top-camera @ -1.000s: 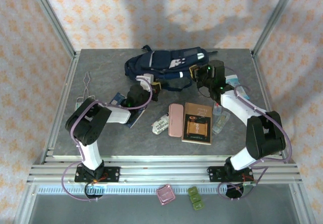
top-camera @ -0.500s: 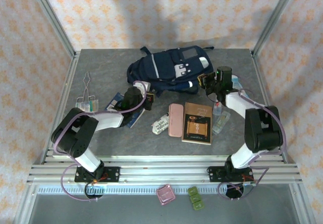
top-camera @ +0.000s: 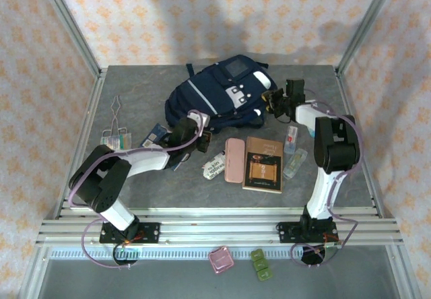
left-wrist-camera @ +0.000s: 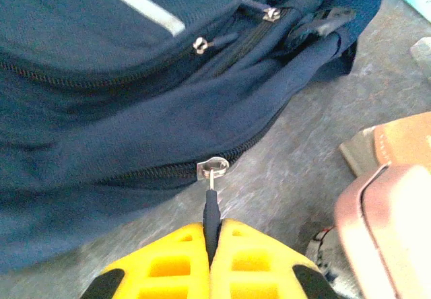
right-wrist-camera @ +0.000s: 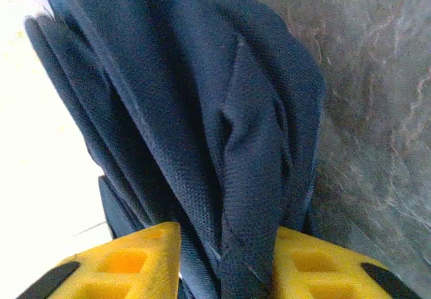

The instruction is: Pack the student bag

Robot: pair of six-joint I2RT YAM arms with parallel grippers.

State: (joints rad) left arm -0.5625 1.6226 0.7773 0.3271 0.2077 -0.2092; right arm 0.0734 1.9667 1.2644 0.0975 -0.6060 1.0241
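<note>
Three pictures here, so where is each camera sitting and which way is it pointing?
Top external: fixed above and behind the arms, looking down at the table and student bag; both arms show.
Left wrist: on the left arm, looking along the left claw, which pinches a zipper pull.
Right wrist: on the right arm, facing bag fabric held in the right claw.
Shared: all three see the student bag.

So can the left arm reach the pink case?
Probably yes: the pink case lies right beside the left pincer, nothing between. But that pincer is shut on the zipper pull of the student bag.
</note>
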